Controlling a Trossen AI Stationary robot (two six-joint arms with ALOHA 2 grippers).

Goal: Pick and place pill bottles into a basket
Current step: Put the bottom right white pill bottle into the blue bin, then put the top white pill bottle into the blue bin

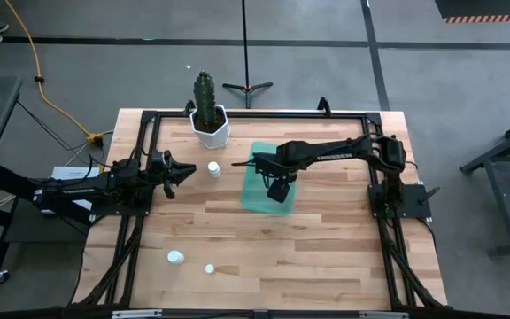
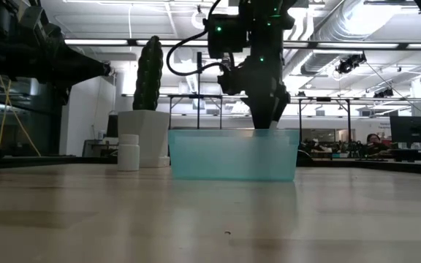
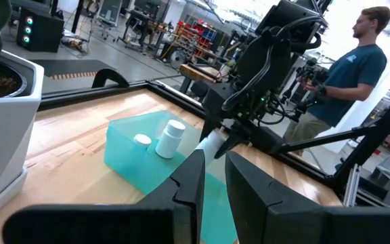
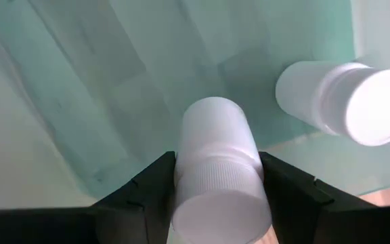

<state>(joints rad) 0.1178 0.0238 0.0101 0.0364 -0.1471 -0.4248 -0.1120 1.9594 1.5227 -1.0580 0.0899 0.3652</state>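
Observation:
The teal-green basket (image 1: pixel 253 197) stands on the table right of centre and also shows in the low view (image 2: pixel 232 155). My right gripper (image 1: pixel 258 166) reaches down into it, shut on a white pill bottle (image 4: pixel 215 146). Two more bottles (image 3: pixel 171 137) (image 3: pixel 142 140) are inside the basket; one stands upright in the right wrist view (image 4: pixel 337 98). One bottle (image 1: pixel 213 168) stands upright on the table between the basket and my left gripper (image 1: pixel 181 172), which is open and empty. Two bottles (image 1: pixel 175 258) (image 1: pixel 209 268) rest near the table's front left. My right gripper pinches the bottle between its two fingers (image 4: pixel 147 186) at the ribbed cap end (image 4: pixel 219 183). The fingers point steeply down, along the bottle. The bottle's base points down toward the basket floor; I cannot tell whether it touches it.
A white hexagonal pot with a cactus (image 1: pixel 209 122) stands at the far side, left of the basket. A black frame (image 1: pixel 149 115) runs around the table's edge. A person (image 3: pixel 347 74) stands beyond the table's right side.

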